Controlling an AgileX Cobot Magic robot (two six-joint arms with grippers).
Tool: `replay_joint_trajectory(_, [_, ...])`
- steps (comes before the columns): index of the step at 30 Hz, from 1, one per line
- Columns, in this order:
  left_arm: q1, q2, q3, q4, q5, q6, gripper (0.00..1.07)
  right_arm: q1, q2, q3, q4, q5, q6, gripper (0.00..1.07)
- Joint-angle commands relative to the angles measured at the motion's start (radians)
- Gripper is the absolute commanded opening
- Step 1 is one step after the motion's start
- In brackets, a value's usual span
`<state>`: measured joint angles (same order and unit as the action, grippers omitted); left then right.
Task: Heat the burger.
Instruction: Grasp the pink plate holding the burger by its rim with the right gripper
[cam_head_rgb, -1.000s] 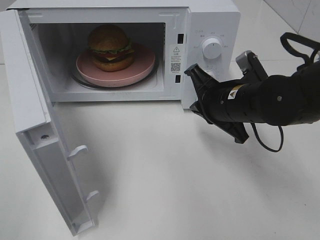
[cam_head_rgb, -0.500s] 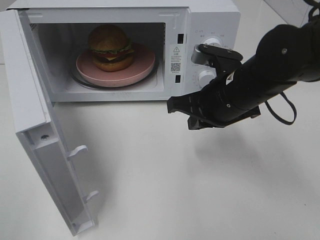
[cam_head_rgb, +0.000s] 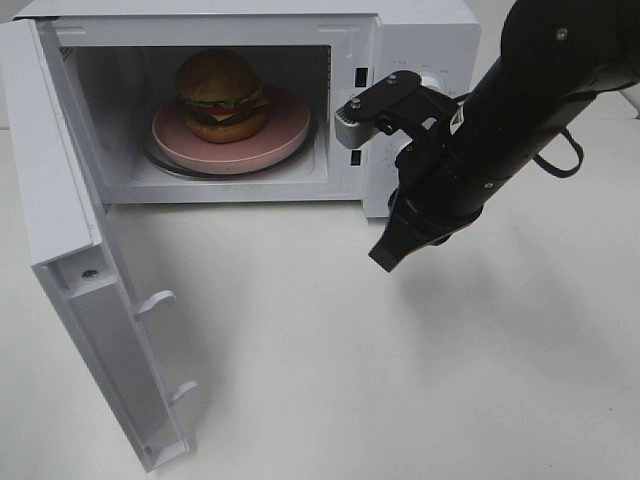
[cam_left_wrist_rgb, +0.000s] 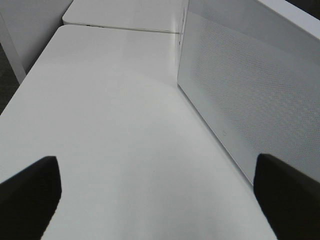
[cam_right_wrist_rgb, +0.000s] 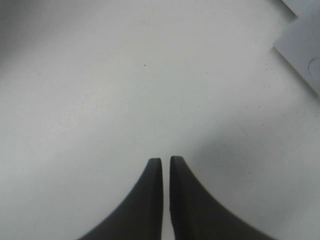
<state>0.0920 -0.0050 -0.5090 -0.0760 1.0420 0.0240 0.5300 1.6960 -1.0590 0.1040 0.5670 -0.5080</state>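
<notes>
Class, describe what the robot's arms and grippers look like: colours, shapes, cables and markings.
The right arm is thick and matte black, with a small yellow-and-white label, a looping black cable and a grey camera block. Its gripper has tapered black fingers. The left gripper's fingertips are black too.

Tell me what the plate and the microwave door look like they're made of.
Pink plate: probably matte plastic or ceramic, since its colour is even and it shows no glare. Microwave door: glossy white plastic frame by the look; its window shows a fine dotted mesh.
</notes>
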Motion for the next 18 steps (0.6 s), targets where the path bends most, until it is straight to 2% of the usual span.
replay_joint_trajectory(1, [0.001, -0.019, 0.004, -0.005, -0.007, -0.002, 1.0, -0.005, -0.008, -0.02, -0.023, 0.033, -0.314, 0.04])
replay_joint_trajectory(2, [0.001, -0.019, 0.004, -0.005, -0.007, -0.002, 1.0, -0.005, -0.008, -0.02, -0.023, 0.033, -0.314, 0.04])
replay_joint_trajectory(4, [0.001, -0.019, 0.004, -0.005, -0.007, -0.002, 1.0, -0.005, -0.008, -0.022, -0.024, 0.033, -0.526, 0.05])
replay_joint_trajectory(5, [0.001, -0.019, 0.004, -0.005, -0.007, -0.002, 1.0, -0.005, -0.008, -0.022, -0.024, 0.033, -0.526, 0.05])
replay_joint_trajectory(9, [0.001, -0.019, 0.004, -0.005, -0.007, -0.002, 1.0, -0.005, -0.008, -0.022, -0.034, 0.029, -0.771, 0.05])
replay_joint_trajectory(13, [0.001, -0.019, 0.004, -0.005, -0.007, -0.002, 1.0, -0.001, -0.008, -0.022, -0.091, 0.005, -0.873, 0.07])
replay_joint_trajectory(18, [0.001, -0.019, 0.004, -0.005, -0.007, -0.002, 1.0, 0.028, -0.008, -0.022, -0.184, -0.05, -0.88, 0.1])
